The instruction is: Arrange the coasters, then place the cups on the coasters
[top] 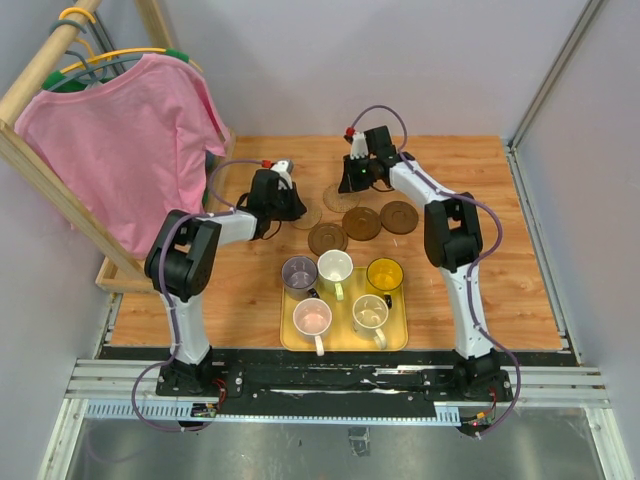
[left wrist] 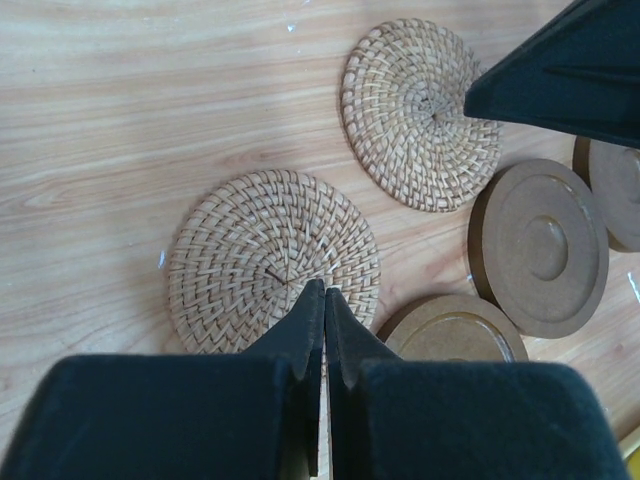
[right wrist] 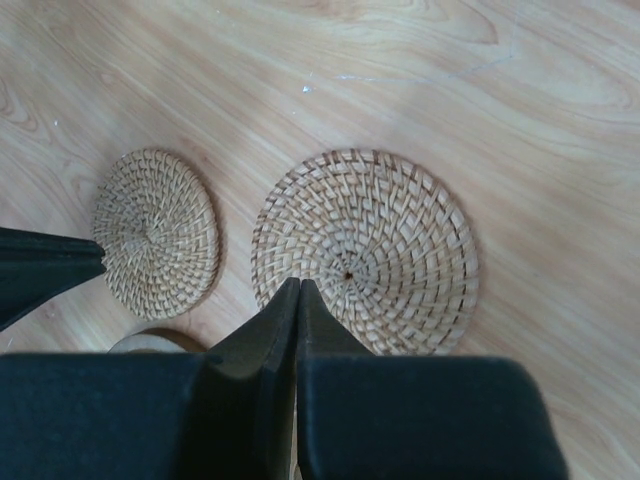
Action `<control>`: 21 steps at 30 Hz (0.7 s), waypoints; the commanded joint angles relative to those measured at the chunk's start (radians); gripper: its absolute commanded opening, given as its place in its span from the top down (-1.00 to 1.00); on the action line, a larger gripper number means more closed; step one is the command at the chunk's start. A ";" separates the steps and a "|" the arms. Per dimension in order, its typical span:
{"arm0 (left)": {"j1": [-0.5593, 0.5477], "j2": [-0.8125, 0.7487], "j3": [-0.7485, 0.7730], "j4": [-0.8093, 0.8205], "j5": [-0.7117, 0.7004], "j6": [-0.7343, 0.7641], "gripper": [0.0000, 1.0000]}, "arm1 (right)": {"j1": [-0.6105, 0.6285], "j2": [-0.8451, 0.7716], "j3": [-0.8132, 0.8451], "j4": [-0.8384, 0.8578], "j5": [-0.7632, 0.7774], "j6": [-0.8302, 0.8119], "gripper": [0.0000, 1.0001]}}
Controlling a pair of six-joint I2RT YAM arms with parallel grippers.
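Observation:
Two woven tan coasters lie at mid-table, one (left wrist: 272, 260) under my left gripper (left wrist: 323, 290) and one (right wrist: 365, 250) under my right gripper (right wrist: 298, 285). Both grippers are shut with nothing between the fingers, their tips over each coaster's near part; I cannot tell if they touch. Three smooth brown coasters (top: 327, 237) (top: 361, 223) (top: 399, 215) sit in a row in front of them. The cups stand on the yellow tray (top: 345, 346): grey-purple (top: 299, 272), white-greenish (top: 335, 268), yellow (top: 385, 275), pink (top: 313, 318) and cream (top: 370, 313).
A wooden rack with a pink shirt (top: 130, 140) on a hanger leans over the table's left side. Grey walls close the back and right. The two grippers (top: 290, 205) (top: 352, 180) work close together; the right finger (left wrist: 570, 70) shows in the left wrist view.

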 commanded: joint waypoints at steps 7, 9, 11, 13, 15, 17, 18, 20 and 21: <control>-0.007 0.064 0.040 -0.053 -0.009 -0.005 0.99 | 0.015 0.125 0.130 -0.102 -0.042 0.005 0.99; -0.007 0.072 0.044 -0.063 -0.023 -0.010 0.99 | 0.013 0.138 0.143 -0.121 -0.020 0.004 0.99; -0.007 0.079 0.048 -0.075 -0.044 -0.010 0.99 | 0.009 0.142 0.142 -0.134 0.012 0.004 0.99; -0.005 0.085 0.055 -0.097 -0.076 -0.004 0.99 | 0.001 0.141 0.137 -0.145 0.046 0.009 0.99; 0.002 0.092 0.064 -0.115 -0.103 -0.005 0.99 | -0.014 0.138 0.131 -0.153 0.077 0.016 0.99; 0.024 0.092 0.063 -0.112 -0.110 -0.021 0.99 | -0.036 0.134 0.125 -0.160 0.098 0.031 0.99; 0.039 0.090 0.059 -0.107 -0.106 -0.027 0.99 | -0.049 0.133 0.122 -0.164 0.102 0.037 0.99; 0.063 0.090 0.059 -0.101 -0.105 -0.033 0.99 | -0.075 0.125 0.110 -0.164 0.116 0.052 0.99; 0.074 0.092 0.063 -0.102 -0.105 -0.033 0.99 | -0.089 0.122 0.106 -0.162 0.124 0.056 0.99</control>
